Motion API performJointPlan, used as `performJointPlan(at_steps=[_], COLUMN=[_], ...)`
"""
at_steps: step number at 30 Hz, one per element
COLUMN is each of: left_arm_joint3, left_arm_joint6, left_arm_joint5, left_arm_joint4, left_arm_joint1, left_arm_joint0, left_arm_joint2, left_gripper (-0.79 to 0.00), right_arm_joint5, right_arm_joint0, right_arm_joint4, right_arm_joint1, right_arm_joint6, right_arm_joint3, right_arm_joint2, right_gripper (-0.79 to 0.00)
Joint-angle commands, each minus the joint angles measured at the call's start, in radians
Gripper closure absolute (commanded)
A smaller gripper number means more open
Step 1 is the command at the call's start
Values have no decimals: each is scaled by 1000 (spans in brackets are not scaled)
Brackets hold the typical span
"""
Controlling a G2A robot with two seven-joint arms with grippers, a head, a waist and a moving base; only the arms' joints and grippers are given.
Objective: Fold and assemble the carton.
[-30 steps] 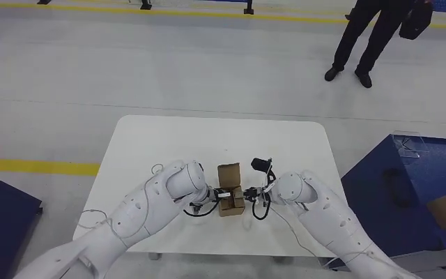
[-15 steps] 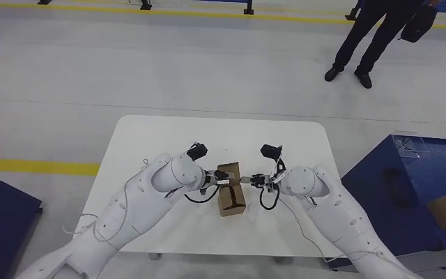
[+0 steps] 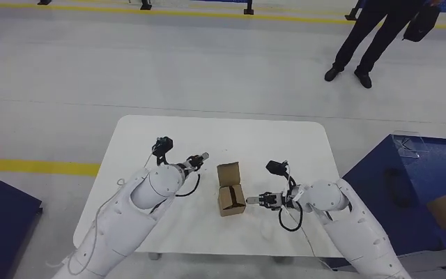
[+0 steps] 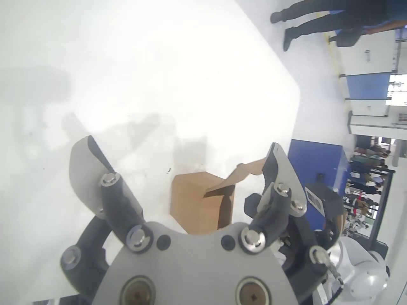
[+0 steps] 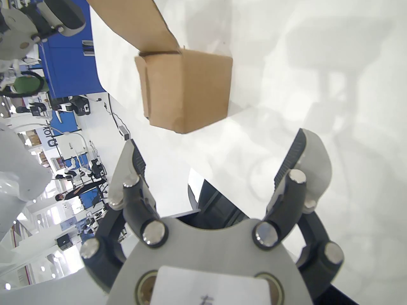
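The carton (image 3: 231,199) sits on the table (image 3: 279,139) just ahead of the right gripper (image 3: 254,200), which gapes empty, and farther off from the left gripper (image 3: 203,157), likewise spread and empty, its lid flap (image 3: 228,171) upright, apparently standing free for the next fold.

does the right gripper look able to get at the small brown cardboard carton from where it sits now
Probably yes. The right gripper is open and faces the brown cardboard carton close by, with only bare white table between them; the left gripper stands apart on the other side.
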Motion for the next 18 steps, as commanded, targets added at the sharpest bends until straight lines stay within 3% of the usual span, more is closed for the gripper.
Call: performJointPlan(at_steps=[1,4,10,18], left_arm_joint3=[84,192,339,396], left_arm_joint6=[-48,-124,-293,-395], left_arm_joint5=[19,59,-58,-197], left_arm_joint4=[7,-41,-37,-49], left_arm_joint1=[-19,-49,-96,-115], left_arm_joint0=[-63,-140,-254,-287], left_arm_joint2=[50,93,201,218], left_gripper=[-785,-785,-785,-785], right_arm_joint5=[3,23,48,90], right_arm_joint0=[-9,-10,1,37], right_arm_joint4=[-34,-61,-106,-130], right_arm_joint1=[2,1,-8,-20], right_arm_joint6=[12,27,22,-13], right_arm_joint3=[-4,-7,-2,32], right_arm_joint2=[-13,-38,-94,-124], right_gripper=[-785,-785,-785,-785])
